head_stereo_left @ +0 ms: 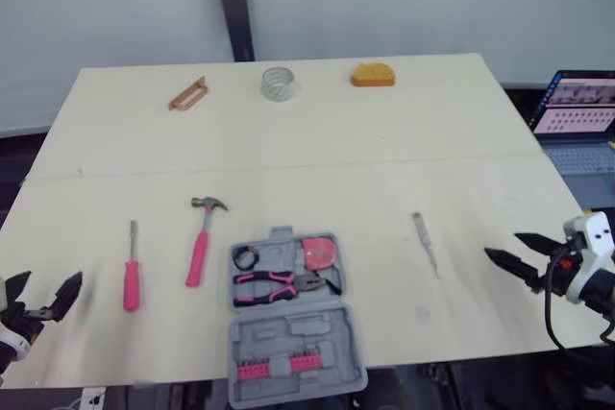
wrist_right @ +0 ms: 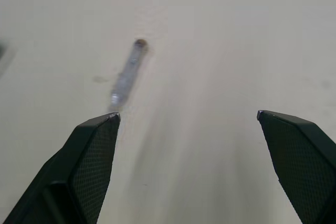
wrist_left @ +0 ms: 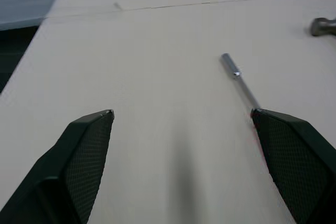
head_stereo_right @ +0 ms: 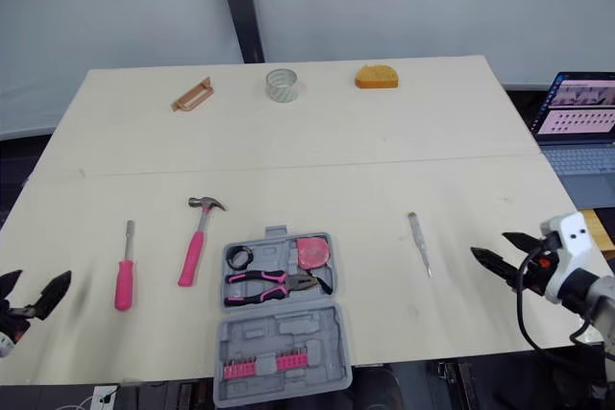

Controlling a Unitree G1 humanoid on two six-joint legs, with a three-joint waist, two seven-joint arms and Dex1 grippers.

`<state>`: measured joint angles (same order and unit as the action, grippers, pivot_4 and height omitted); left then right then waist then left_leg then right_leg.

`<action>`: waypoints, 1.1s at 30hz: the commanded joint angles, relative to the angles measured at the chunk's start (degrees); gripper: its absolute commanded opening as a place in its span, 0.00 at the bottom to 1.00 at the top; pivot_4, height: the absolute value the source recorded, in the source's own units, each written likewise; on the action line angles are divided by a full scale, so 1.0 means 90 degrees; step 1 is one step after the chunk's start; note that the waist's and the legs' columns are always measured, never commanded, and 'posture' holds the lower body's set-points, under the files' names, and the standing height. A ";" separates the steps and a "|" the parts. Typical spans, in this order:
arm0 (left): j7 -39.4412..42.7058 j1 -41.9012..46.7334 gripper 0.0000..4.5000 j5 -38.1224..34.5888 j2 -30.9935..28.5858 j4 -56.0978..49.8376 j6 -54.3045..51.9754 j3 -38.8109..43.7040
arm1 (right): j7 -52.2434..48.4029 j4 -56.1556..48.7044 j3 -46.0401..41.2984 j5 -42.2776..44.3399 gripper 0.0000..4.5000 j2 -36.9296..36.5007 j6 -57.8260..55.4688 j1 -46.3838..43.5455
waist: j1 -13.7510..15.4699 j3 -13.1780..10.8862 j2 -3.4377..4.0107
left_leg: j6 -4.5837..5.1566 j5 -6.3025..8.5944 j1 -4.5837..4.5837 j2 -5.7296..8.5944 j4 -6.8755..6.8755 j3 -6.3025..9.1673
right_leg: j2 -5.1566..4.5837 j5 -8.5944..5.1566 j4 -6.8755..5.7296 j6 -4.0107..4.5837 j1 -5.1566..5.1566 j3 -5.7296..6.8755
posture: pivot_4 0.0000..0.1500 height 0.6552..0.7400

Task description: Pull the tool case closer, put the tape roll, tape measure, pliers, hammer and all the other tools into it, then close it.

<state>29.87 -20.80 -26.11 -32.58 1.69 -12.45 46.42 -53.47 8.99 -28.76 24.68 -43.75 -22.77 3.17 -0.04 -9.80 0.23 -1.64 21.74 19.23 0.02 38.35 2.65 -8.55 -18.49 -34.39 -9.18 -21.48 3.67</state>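
Left jaws: wide apart, holding nothing, raised over the near left corner of the surface (head_stereo_left: 384, 160). Right jaws: wide apart, empty, at the near right edge, tips pointing inward.

Tool case (head_stereo_left: 293, 319): grey, lying open and flat between the two sets of jaws, about midway. Its near half reaches the near edge of the surface. Pliers (head_stereo_left: 279, 285) with pink and black handles lie in the far half. A round pink-red item (head_stereo_left: 320, 252) and a small black ring (head_stereo_left: 247, 257) sit just beyond them. A row of pink bits (head_stereo_left: 277, 365) fills the near half.

Screwdriver (head_stereo_left: 132, 274): pink handle, the item closest to the left jaws, just inward of them and apart from them in the head views. Hammer (head_stereo_left: 202, 242): pink handle, next inward, between the screwdriver and the case.

Slim pale tool (head_stereo_left: 426, 242): inward of the right jaws, ahead of their tips, not touched.

Far side, well apart from both sets of jaws: a tan handle-shaped piece (head_stereo_left: 187, 94), a clear tape roll (head_stereo_left: 279, 83) and an orange block (head_stereo_left: 373, 74).

Laptop (head_stereo_left: 577, 108): open, off the surface, beyond the right jaws.
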 commanded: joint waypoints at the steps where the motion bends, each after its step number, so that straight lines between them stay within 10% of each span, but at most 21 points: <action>1: -0.0166 -0.0078 1.00 0.0093 -0.0065 0.0038 0.0123 0.0199 | 0.0098 0.0167 -0.0093 -0.0033 0.98 0.0068 0.0394 -0.0003 | 0.0000 0.0000 0.0000 | 0.0000 0.0000 0.0000 0.0000 0.0000 -0.0001 | 0.0000 0.0000 0.0000 0.0000 0.0000 0.0000 | 1.00 1.00; 15: 0.0171 -0.0240 1.00 0.0078 -0.0177 -0.0020 0.0094 -0.0012 | 0.0064 0.0274 0.0192 -0.0087 0.98 0.0062 0.0570 -0.0376 | 0.0006 0.0000 0.0001 | -0.0002 -0.0001 -0.0002 -0.0002 0.0002 -0.0003 | 0.0000 0.0000 -0.0003 0.0000 -0.0001 -0.0001 | 1.00 1.00; 25: 0.1570 -0.0428 1.00 0.0244 -0.0947 -0.1935 -0.0328 -0.1907 | -0.0759 -0.1919 0.1432 0.0625 0.98 -0.0447 -0.0958 -0.0696 | 0.0008 -0.0004 0.0007 | -0.0002 -0.0001 -0.0001 -0.0005 0.0007 -0.0001 | 0.0000 0.0001 -0.0006 -0.0001 -0.0001 -0.0003 | 1.00 1.00; 33: 0.2102 0.0088 0.26 0.0780 -0.1626 -0.2470 -0.0654 -0.3494 | -0.1146 -0.3255 0.3743 -0.0225 0.25 -0.0867 -0.1058 -0.1059 | 0.0010 -0.0006 0.0005 | -0.0002 -0.0001 0.0004 -0.0002 0.0005 0.0000 | 0.0000 0.0001 0.0000 -0.0001 -0.0003 -0.0001 | 1.00 1.00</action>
<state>47.66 -20.27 -19.72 -46.58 -19.29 -17.39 16.77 -63.09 -18.24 2.66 24.48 -51.11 -32.71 -5.38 0.05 -9.85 0.28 -1.65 21.74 19.28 0.00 38.39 2.65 -8.55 -18.48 -34.38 -9.20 -21.51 3.66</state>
